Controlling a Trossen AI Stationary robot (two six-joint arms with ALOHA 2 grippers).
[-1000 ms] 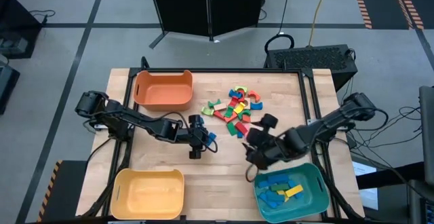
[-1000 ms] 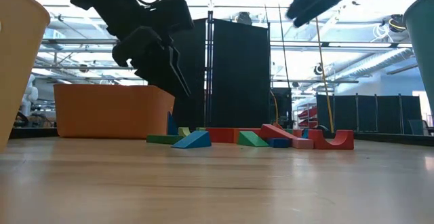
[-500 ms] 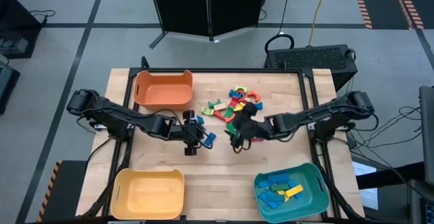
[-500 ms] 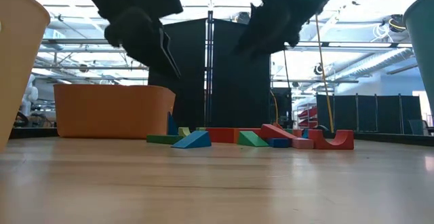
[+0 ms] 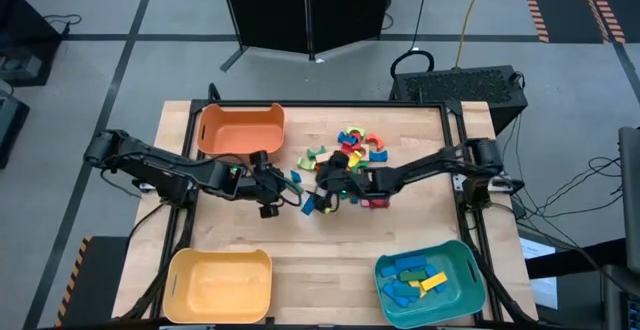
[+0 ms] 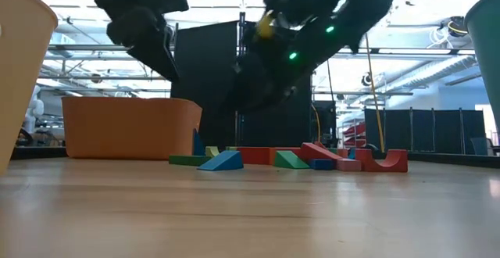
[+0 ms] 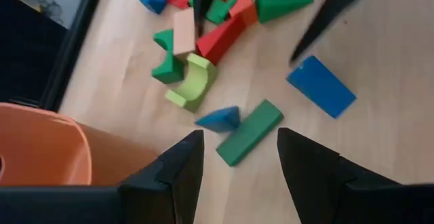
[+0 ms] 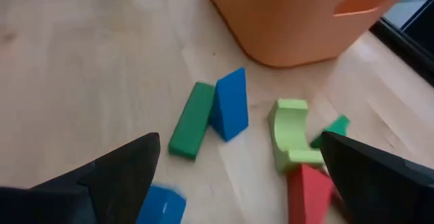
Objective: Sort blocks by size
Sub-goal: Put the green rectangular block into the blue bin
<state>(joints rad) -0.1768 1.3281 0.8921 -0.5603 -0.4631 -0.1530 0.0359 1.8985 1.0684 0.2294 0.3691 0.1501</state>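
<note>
A: Left gripper (image 5: 268, 196) hangs beside the orange bin (image 5: 240, 133), jaws apart, nothing between them; its wrist view looks down on a green bar (image 7: 249, 132) and blue wedge (image 7: 219, 118). What changed?

B: Right gripper (image 5: 322, 192) has swung from near the teal bin (image 5: 428, 279) to the pile of blocks (image 5: 345, 157), jaws spread wide and empty. I judge it is after another piece.

A: Sorted so far?

B: Blue and yellow blocks in teal; the yellow bin (image 5: 219, 284) looks empty.

A: Surface, room?

B: Pale wood table (image 5: 310, 260), grey floor, dark cabinet (image 5: 305, 8) behind.
</note>
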